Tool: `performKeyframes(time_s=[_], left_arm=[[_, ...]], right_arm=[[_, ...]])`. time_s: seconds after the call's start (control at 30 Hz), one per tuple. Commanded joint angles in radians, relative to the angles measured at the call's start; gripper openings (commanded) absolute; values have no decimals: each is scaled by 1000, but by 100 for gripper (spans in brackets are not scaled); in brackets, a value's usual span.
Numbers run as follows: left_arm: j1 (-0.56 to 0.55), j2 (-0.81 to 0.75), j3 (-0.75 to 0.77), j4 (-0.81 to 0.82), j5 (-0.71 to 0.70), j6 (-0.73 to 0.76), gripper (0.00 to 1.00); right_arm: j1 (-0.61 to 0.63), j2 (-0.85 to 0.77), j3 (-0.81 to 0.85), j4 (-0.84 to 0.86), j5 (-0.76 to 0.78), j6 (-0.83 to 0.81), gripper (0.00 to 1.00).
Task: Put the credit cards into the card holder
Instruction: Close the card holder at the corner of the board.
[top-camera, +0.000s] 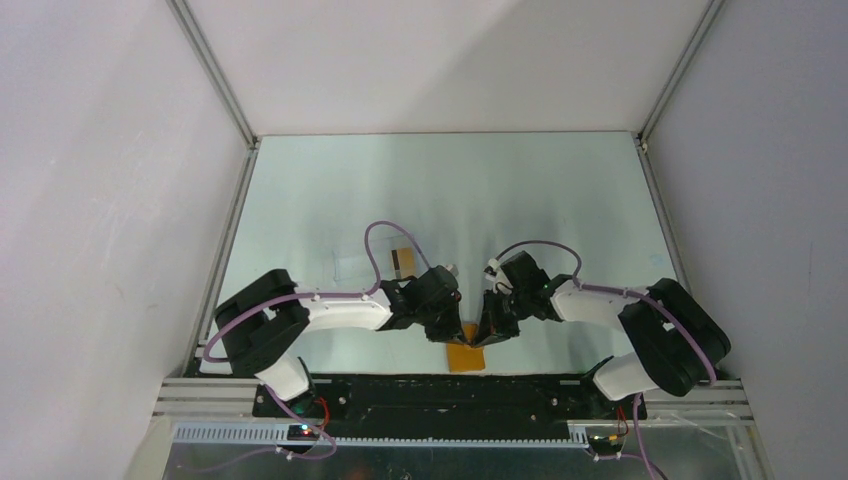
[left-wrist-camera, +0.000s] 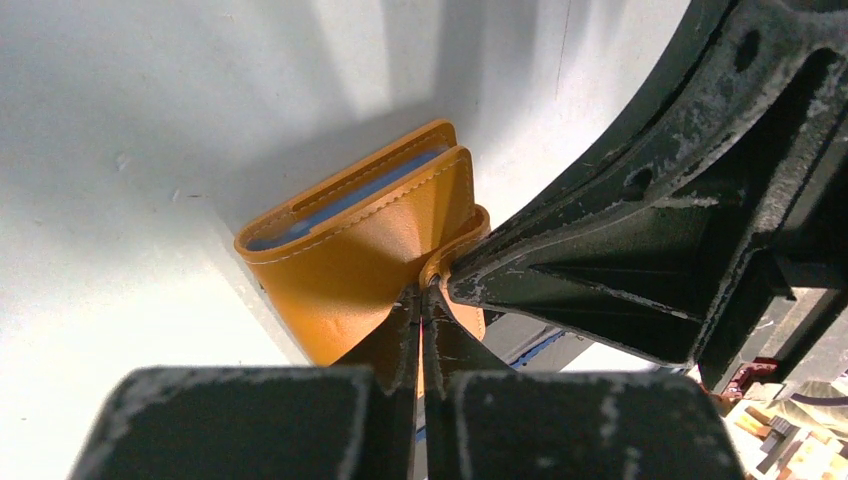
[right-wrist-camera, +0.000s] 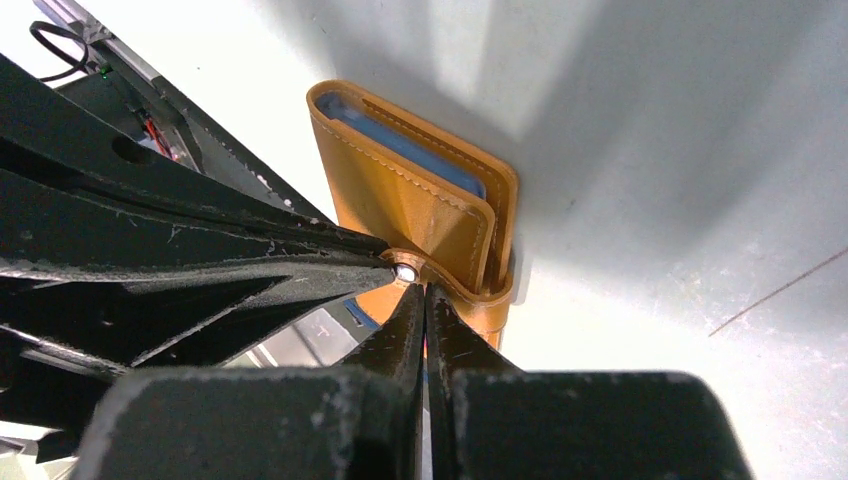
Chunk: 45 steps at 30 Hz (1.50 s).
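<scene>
From above, we see the left gripper (top-camera: 455, 328) and the right gripper (top-camera: 487, 332) meeting tip to tip over the small orange-mustard bifold card holder (top-camera: 466, 357). It lies at the near edge of the pale table (top-camera: 560, 200), partly covered by the arms. Farther back on the left, a thin tan credit card (top-camera: 403, 263) lies beside a clear plastic case (top-camera: 352, 266); its print is too small for us to read.

In the left wrist view, the left gripper's fingers are pinched together on the holder's edge by the clasp tab. Blue lining shows between the folded panels.

In the right wrist view, the right gripper's fingers are pressed shut on that same tab, beside a silver snap stud (right-wrist-camera: 405, 271). The left gripper hides part of the holder's left side.
</scene>
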Motion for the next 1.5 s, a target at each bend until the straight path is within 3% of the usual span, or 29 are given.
performKeyframes(time_s=[0.0, 0.37, 0.97, 1.47], left_arm=[[-8, -20, -17, 30, 8, -16, 0], [-13, -46, -25, 25, -1, -28, 0], [-35, -15, -23, -10, 1, -36, 0], [-51, 18, -12, -42, 10, -67, 0]], right_arm=[[23, -45, -23, -9, 52, -5, 1], [23, -127, -23, 14, 50, 17, 7], [26, 16, -23, 82, 55, 20, 7], [119, 33, -1, -146, 214, -26, 0]])
